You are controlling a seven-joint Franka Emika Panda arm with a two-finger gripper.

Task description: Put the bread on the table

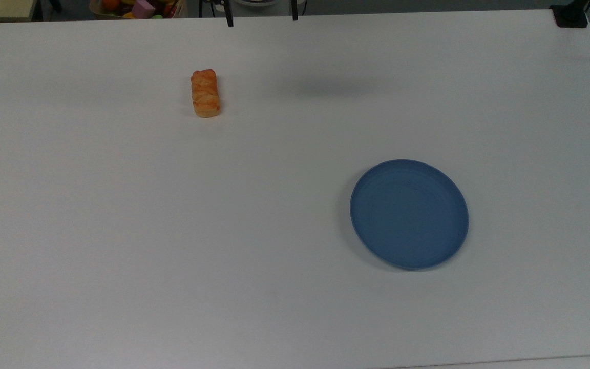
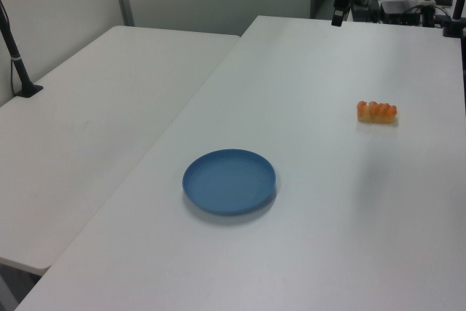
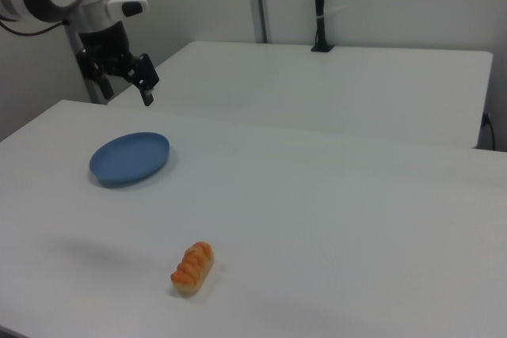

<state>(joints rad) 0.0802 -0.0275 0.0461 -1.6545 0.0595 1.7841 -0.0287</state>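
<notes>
1. Golden-orange and braided, the bread [image 1: 205, 93] lies flat on the table [image 1: 172, 230], touched by nothing; its long side runs up and down in the top view
2. In the top view it sits toward the upper left of the tabletop; in the left view [image 2: 376, 111] it is near the left view's right edge; in the right view [image 3: 192, 267] it is close to the lower edge
3. White and matte, the table carries the bread and a plate [image 1: 409, 213], the two well apart
4. The plate is round and blue, with nothing on it; it lies toward the top view's lower right, and in the right view [image 3: 129, 157] it is up and to the left of the bread
5. A soft grey shadow [image 1: 328, 84] falls on the tabletop to the top view's right of the bread
6. The gripper [image 3: 127, 85] hangs in the air well above the table, far from the bread and nearer the plate's side in the right view; its fingers point downward
7. Its two fingers are spread apart with nothing between them; in the top view their dark tips [image 1: 230, 21] poke in at the upper edge
8. In the left view the gripper [image 2: 341, 6] shows at the far end of the table
9. A second white table [image 2: 95, 121] stands alongside, at the left view's left
10. A box of coloured toys [image 1: 139, 7] sits past the table's far edge in the top view
</notes>
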